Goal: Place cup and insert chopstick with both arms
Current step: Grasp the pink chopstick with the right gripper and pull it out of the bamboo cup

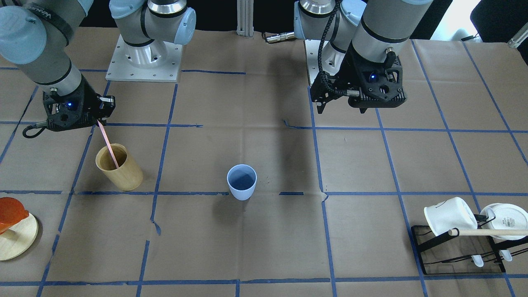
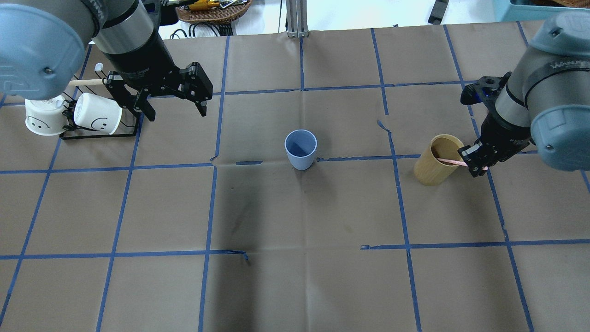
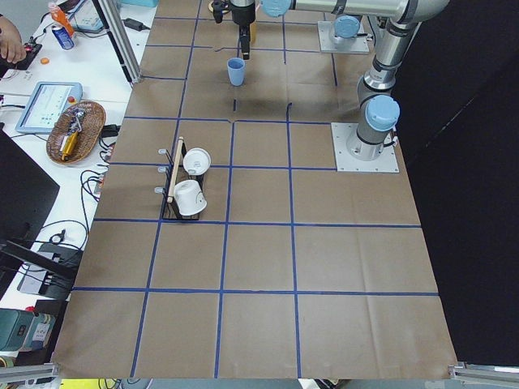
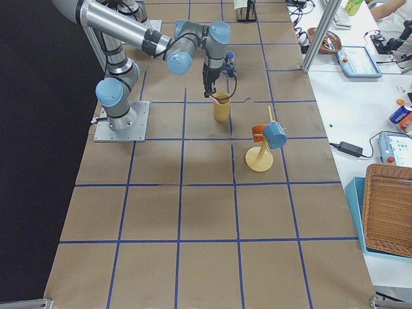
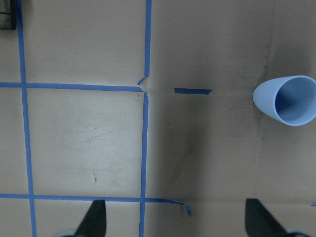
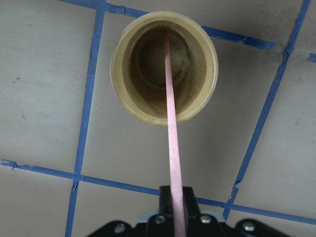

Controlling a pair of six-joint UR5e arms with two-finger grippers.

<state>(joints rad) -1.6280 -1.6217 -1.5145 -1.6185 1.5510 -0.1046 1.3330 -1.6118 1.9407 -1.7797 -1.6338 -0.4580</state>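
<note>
The light-blue cup (image 1: 241, 181) stands upright and empty at the table's middle; it also shows in the overhead view (image 2: 300, 148) and the left wrist view (image 5: 289, 101). My right gripper (image 1: 100, 120) (image 2: 474, 163) is shut on the upper end of the pale-pink chopstick (image 1: 109, 144) (image 6: 173, 148). The chopstick's lower end reaches inside the tan wooden cylinder (image 1: 119, 167) (image 2: 437, 159) (image 6: 163, 69). My left gripper (image 1: 342, 108) (image 2: 176, 109) hangs open and empty above the table, well away from the cup toward the mug rack side.
A black rack (image 1: 458, 264) (image 2: 99, 134) with two white mugs and a wooden rod (image 1: 486, 232) stands on my left side. A round wooden stand (image 1: 16, 243) with an orange piece sits well in from the table edge on my right side.
</note>
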